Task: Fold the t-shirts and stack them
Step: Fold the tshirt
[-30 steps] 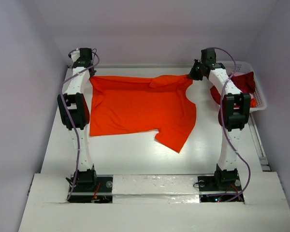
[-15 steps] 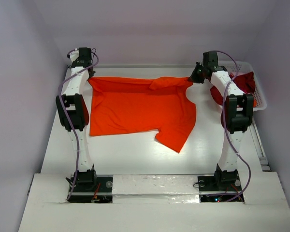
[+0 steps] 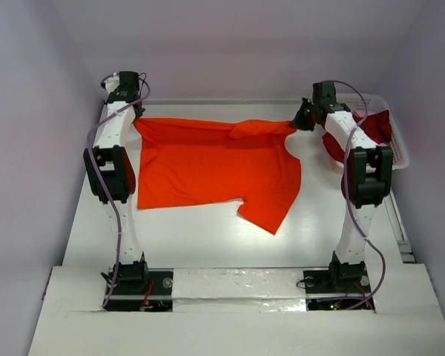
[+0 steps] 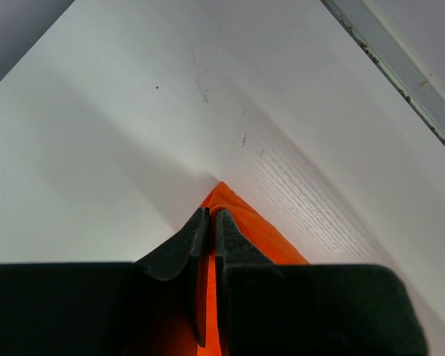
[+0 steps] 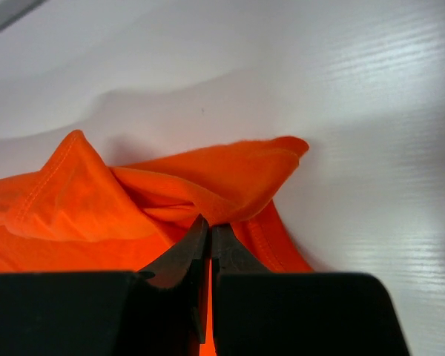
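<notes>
Pinched at two far corners, the orange t-shirt [image 3: 208, 167] lies spread across the white table [image 3: 208, 245]

The left gripper [image 3: 136, 120], jaws pressed tight together, has one corner of the shirt; the cloth runs rightward from it and back toward the arm bases. The right gripper [image 3: 297, 122] (likewise clamped shut) nips a bunched fold at the opposite corner. Just right of that claw, dark red t-shirts [image 3: 374, 127] sit heaped in a white basket [image 3: 397, 152]

A white lattice basket [image 3: 397, 145] stands at the far right corner of the white table [image 3: 193, 237], close to the wall [image 3: 430, 81].
</notes>
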### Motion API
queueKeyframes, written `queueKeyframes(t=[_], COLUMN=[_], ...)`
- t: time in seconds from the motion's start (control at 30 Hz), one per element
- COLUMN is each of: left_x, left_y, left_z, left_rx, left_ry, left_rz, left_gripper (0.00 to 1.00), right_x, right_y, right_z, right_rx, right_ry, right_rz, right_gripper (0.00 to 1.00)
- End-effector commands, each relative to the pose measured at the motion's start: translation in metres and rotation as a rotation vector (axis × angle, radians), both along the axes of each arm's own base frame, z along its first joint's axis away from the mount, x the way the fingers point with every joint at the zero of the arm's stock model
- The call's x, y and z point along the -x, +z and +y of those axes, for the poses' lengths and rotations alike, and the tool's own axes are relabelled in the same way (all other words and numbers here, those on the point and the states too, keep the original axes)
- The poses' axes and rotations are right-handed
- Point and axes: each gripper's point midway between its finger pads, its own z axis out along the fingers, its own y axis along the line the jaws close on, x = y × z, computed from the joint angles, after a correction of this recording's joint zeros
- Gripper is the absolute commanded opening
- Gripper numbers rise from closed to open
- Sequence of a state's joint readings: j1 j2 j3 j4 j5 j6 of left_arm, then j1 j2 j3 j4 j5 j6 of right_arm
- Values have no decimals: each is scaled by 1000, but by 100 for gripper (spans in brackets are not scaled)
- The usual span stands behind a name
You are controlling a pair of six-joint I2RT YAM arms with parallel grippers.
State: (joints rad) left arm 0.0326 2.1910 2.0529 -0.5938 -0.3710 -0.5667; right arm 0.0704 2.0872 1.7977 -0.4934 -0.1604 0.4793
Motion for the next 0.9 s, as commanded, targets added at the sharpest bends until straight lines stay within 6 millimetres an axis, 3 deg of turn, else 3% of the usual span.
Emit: queueKeyframes(t=[0.0,0.2,0.37,0.87], left_x=[13,29,44,54], left_y=[37,20,18,11], left_z=[8,3,1,-1], left_rx=[-26,2,9,12], left_ry=[33,29,30,11], left_rz=[-52,-9,-8,34], left_gripper=[0,0,0,0], right_x=[0,10,20,34], right_y=[31,29,21,9], right_z=[-14,-9,-11,-5], right_rx=[8,-18,-12,-42], right_ry=[-37,-26,-29,-13], right_rz=[-74,-58,-41,-4], right_gripper=[0,0,0,0])
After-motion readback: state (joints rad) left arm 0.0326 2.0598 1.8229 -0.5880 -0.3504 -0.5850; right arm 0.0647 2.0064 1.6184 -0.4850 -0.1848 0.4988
